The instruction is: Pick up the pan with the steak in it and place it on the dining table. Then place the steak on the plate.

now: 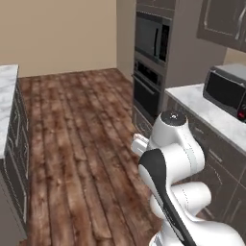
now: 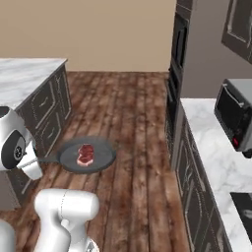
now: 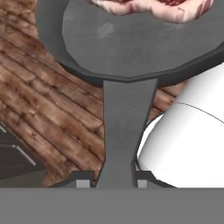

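The dark grey pan (image 2: 101, 158) hangs level above the wooden floor with the red marbled steak (image 2: 85, 154) lying in it. My gripper (image 2: 38, 161) is shut on the end of the pan's straight handle (image 2: 48, 160), at the left of the pan. In the hand view the handle (image 3: 124, 127) runs down between my gripper's (image 3: 114, 182) fingertips, and the pan (image 3: 127, 48) with an edge of the steak (image 3: 153, 8) lies beyond. The marble-topped dining table (image 2: 24, 74) stands to the left, also seen at the left edge as the dining table (image 1: 6, 101). The plate is out of view.
A marble counter (image 2: 216, 147) with a dark toaster oven (image 2: 236, 115) runs along the right. A tall cabinet with built-in wall ovens (image 1: 151, 62) stands beyond it. Wooden floor (image 1: 77, 125) stretches open between the table and the counter, up to a beige wall.
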Robot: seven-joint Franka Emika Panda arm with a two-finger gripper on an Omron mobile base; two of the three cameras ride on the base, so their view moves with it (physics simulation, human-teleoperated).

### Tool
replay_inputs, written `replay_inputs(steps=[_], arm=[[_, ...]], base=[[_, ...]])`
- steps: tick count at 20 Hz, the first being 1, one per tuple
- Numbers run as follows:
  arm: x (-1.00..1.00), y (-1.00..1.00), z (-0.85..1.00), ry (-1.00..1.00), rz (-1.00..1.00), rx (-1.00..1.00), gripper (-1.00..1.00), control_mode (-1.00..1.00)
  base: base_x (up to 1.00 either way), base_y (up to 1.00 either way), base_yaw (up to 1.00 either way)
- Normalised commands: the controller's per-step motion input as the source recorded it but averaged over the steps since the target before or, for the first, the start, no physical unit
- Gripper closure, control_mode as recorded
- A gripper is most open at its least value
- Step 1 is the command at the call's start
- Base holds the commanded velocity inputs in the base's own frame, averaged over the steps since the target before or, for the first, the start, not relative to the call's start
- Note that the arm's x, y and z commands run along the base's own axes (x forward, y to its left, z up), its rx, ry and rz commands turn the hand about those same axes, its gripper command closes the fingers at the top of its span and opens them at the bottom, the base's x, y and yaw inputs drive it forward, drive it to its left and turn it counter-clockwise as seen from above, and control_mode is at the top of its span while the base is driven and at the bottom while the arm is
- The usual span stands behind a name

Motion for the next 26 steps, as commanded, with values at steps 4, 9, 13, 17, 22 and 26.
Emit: replay_inputs(steps=[4, 9, 13, 17, 22, 26], arm=[[0.00, 0.00, 0.00, 0.00, 0.00, 0.00, 1.00, 1.00], [0.00, 0.00, 0.00, 0.00, 0.00, 0.00, 1.00, 1.00], [0.00, 0.00, 0.00, 0.00, 0.00, 0.00, 1.00, 1.00], [0.00, 0.00, 0.00, 0.00, 0.00, 0.00, 1.00, 1.00], [0.00, 0.00, 0.00, 0.00, 0.00, 0.00, 1.00, 1.00], [0.00, 0.00, 0.00, 0.00, 0.00, 0.00, 1.00, 1.00]], base=[[-0.04, 0.00, 0.50], [-0.21, -0.15, 0.29], [-0.22, -0.12, 0.29], [-0.11, -0.02, 0.50], [-0.04, 0.00, 0.50], [-0.03, 0.00, 0.50]])
